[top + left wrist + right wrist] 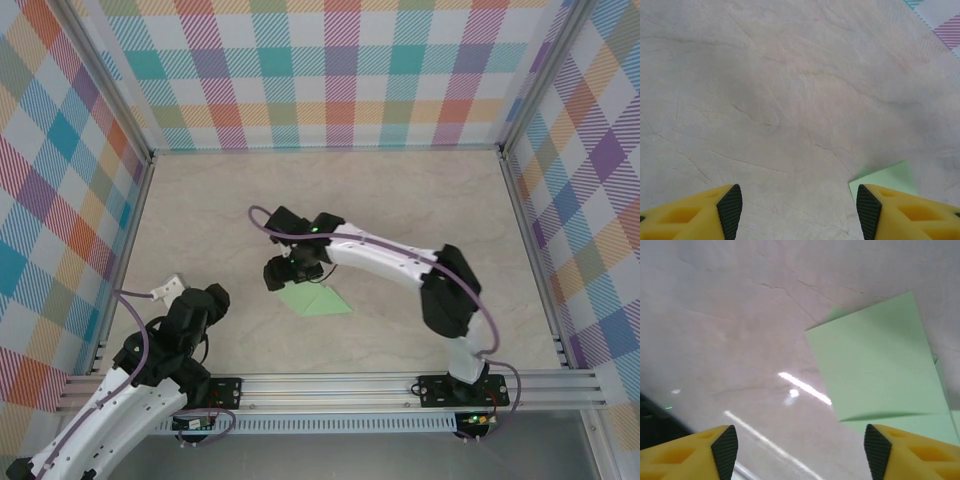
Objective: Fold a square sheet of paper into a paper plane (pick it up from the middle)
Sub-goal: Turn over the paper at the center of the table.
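Note:
The pale-green sheet of paper [317, 299] lies flat on the table, folded, with one flap over a lower layer and a pointed right end. My right gripper [282, 273] hovers just off its upper left edge. In the right wrist view the right gripper [800, 452] is open with bare table between its pads, and the paper [875, 365] lies ahead and to the right, reaching the right finger [875, 452]. My left gripper [212, 298] sits at the lower left, apart from the sheet. In the left wrist view the left gripper [799, 212] is open and a paper corner [890, 177] shows by its right finger.
The marble-look table [400, 200] is fenced by aluminium rails [330, 385] and plaid walls [330, 70] on three sides. A small white connector block [168, 289] hangs on the left arm's cable.

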You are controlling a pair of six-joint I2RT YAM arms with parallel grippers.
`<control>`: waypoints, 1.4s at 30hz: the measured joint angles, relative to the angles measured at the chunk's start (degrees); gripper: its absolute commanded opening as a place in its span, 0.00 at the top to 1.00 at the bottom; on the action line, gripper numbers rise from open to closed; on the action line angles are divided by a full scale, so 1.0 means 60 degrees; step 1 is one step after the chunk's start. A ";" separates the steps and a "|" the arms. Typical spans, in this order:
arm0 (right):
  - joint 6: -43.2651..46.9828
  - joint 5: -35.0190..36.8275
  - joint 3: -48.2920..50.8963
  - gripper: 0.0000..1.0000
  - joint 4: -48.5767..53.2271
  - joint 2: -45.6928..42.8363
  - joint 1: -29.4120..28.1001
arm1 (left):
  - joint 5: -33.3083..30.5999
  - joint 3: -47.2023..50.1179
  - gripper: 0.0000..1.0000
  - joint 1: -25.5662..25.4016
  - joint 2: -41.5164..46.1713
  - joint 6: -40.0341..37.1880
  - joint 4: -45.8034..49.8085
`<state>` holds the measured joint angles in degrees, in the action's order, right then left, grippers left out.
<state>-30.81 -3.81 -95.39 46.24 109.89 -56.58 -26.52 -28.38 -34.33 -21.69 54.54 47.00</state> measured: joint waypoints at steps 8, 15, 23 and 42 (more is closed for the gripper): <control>-0.0251 -0.2648 0.3417 0.68 -0.2907 -0.0991 0.1770 | 0.1504 0.0000 0.32 0.0004 -0.1690 -0.0382 -0.1304; -0.0222 -0.3217 0.3432 0.74 -0.3384 0.0291 0.1865 | 0.2728 -0.0025 0.30 0.0004 -0.3217 -0.0852 -0.2182; -0.1249 -0.2838 0.4113 0.76 -0.4608 0.0525 0.2350 | 0.3585 -0.0219 0.30 0.0004 -0.4011 -0.1224 -0.2703; -0.7410 -0.0146 0.8666 0.69 -0.8178 -0.2408 0.2182 | 0.4692 -0.0299 0.27 0.0004 -0.5337 -0.1286 -0.3603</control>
<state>-75.26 -4.69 -43.40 -2.83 95.44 -43.48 1.63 -30.17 -34.30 -53.71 46.83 25.39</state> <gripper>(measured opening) 0.296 0.720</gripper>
